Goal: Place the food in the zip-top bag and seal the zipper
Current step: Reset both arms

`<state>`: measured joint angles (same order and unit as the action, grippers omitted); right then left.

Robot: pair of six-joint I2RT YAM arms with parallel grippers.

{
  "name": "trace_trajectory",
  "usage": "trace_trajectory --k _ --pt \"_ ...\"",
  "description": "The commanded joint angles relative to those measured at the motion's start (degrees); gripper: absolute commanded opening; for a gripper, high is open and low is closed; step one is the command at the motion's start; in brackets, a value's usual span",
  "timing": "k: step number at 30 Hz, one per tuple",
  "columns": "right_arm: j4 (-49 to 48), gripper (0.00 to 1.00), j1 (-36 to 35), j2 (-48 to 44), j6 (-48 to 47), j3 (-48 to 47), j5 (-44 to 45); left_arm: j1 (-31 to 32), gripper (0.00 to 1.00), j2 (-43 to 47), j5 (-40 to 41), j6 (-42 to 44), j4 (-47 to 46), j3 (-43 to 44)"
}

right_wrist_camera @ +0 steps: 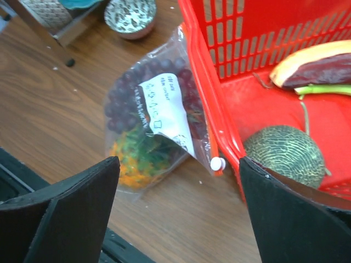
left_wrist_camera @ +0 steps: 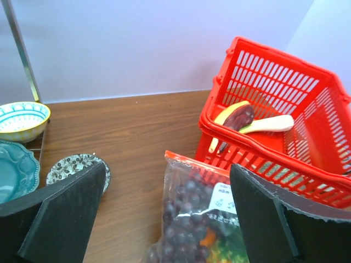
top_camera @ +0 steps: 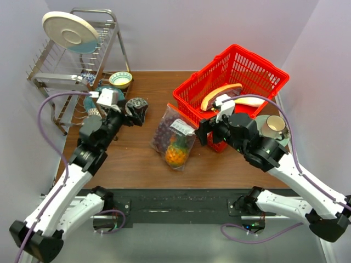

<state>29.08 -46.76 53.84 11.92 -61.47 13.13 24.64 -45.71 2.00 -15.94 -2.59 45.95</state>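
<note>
The clear zip-top bag [top_camera: 174, 135] lies on the table beside the red basket. Inside it are the dark purple grape bunch [top_camera: 162, 133] and the yellow-orange pineapple [top_camera: 176, 154]. Its red-orange zipper strip [right_wrist_camera: 202, 101] runs along the basket side, with a white slider [right_wrist_camera: 218, 163] at its near end. The left wrist view also shows the bag [left_wrist_camera: 197, 213] and the zipper [left_wrist_camera: 196, 162]. My left gripper [top_camera: 138, 111] is open and empty, left of the bag. My right gripper [top_camera: 207, 133] is open and empty, just right of the bag.
The red mesh basket [top_camera: 258, 70] holds a pink-red slice [top_camera: 219, 94], a white-green stalk [top_camera: 249, 100] and a netted melon [right_wrist_camera: 285, 155]. A dish rack [top_camera: 66, 68] with a plate stands back left, by small bowls [top_camera: 120, 80]. A cup [top_camera: 273, 127] is at right.
</note>
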Motion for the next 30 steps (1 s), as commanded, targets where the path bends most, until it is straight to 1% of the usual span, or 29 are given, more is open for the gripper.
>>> trace_trajectory --k 1,2,6,8,11,14,17,22,28,30 --pt "-3.4 0.97 0.3 -3.2 5.3 -1.1 -1.7 -0.3 1.0 6.2 -0.3 -1.8 9.0 3.1" --pt "-3.3 0.98 0.3 -3.9 6.7 -1.1 -1.4 -0.3 1.0 7.4 -0.5 -1.7 9.8 3.2" --pt "-2.3 0.99 0.3 -8.3 12.3 -0.1 1.9 -0.3 1.0 14.6 -1.3 -1.3 13.8 2.6" --pt "-1.2 0.98 0.3 -11.4 15.0 0.8 1.6 -0.3 1.0 17.1 -1.2 -0.3 15.9 1.6" --pt "0.8 0.98 0.3 -14.9 15.9 2.3 0.7 -0.3 1.0 22.3 -0.8 1.5 17.4 -0.9" --pt "0.0 0.99 0.3 -17.6 12.4 6.1 -2.5 -0.2 1.0 27.4 -1.3 3.8 18.3 -3.5" --pt "-1.2 0.98 0.3 -21.5 13.8 10.8 -2.1 -0.2 1.0 29.8 -3.1 5.7 19.0 -5.3" --pt "2.5 0.99 0.2 -25.5 15.3 15.3 1.1 -0.3 1.0 31.7 -3.4 5.6 19.9 -7.6" --pt "4.2 0.98 0.3 -30.2 17.6 21.0 3.6 -0.3 1.0 34.3 -4.6 1.9 20.1 -11.8" --pt "4.8 0.99 0.3 -30.7 18.3 21.6 3.9 -0.3 0.99 35.6 -5.0 0.7 19.9 -13.3"
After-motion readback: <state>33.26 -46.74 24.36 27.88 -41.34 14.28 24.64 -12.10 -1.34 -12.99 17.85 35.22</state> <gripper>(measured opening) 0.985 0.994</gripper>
